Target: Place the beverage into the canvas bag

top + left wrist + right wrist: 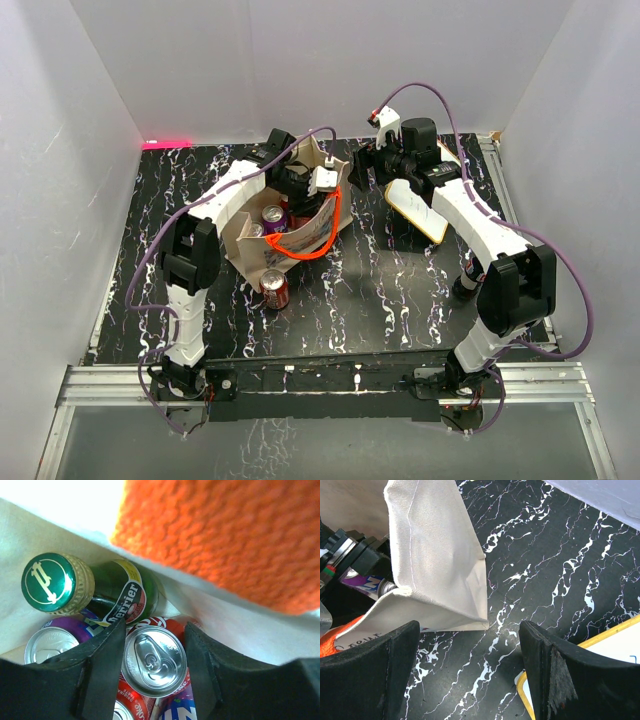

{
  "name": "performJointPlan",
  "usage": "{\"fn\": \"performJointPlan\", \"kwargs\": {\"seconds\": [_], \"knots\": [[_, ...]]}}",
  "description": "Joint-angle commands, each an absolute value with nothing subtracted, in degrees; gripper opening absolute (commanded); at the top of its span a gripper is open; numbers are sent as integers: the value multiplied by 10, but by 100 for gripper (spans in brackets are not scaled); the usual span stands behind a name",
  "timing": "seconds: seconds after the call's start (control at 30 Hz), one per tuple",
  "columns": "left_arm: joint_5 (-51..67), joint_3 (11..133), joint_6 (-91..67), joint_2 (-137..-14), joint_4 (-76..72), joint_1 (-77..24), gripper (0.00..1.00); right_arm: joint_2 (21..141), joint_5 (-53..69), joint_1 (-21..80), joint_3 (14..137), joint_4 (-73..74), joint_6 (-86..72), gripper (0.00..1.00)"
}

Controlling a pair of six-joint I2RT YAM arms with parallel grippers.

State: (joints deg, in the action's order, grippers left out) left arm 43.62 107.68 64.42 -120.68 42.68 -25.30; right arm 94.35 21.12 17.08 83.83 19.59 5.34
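Red cola can point(154, 661) sits upright inside the canvas bag point(248, 255) beside a Perrier bottle point(55, 582), my left gripper point(156, 625) half-closed and pinching its sides, I judge to steady it, while my right gripper point(470, 626) hangs wide open and empty by the bag's corner.

Green bottle point(131, 594) label: "…errier", first letter hidden. Red can point(137, 701) side: "ORIGINA…", cut off.
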Motion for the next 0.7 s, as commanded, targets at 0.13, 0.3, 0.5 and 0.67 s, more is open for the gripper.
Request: {"fn": "performJointPlan", "kwargs": {"seconds": [0.13,0.3,0.5,0.67], "knots": [[428,1076,666,-1191,439,-248,59,934,215,166,862,182,49,83],[426,1063,650,-1180,417,-248,72,931,215,167,859,181,48,83],[423,1065,633,-1164,411,-249,91,925,217,167,853,181,50,83],[413,1059,618,-1144,409,-248,97,916,219,167,852,186,54,83]]}}
